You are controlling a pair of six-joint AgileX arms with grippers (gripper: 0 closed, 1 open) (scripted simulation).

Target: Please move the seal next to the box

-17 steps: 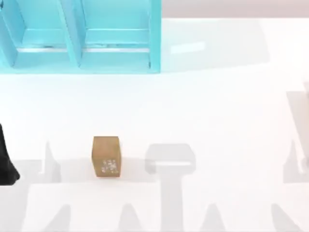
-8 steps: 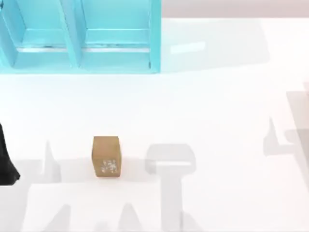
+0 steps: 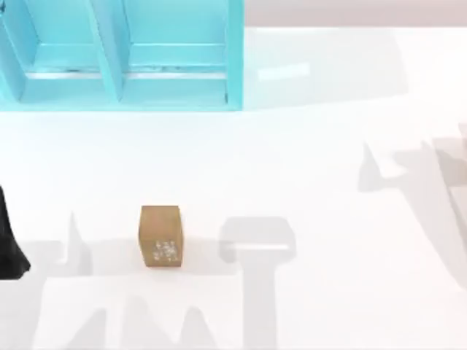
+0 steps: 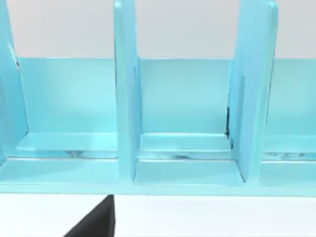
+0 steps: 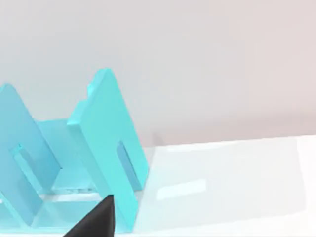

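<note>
Tan-brown seal (image 3: pixel 160 236) sits on white table (image 3: pixel 314 175), lower left of centre, well apart from cyan box (image 3: pixel 124 58) at far left. Nothing grips it. Left arm (image 3: pixel 9 240) at left edge; gripper state cannot tell. Pick, carry, placement all remain.

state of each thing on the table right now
seal: resting on the table, speckled white pattern on one side face, untouched, well apart from the shelving
cyan shelving: at the table's far left, open compartments with nothing in them
left arm: dark part at the table's left edge
</note>
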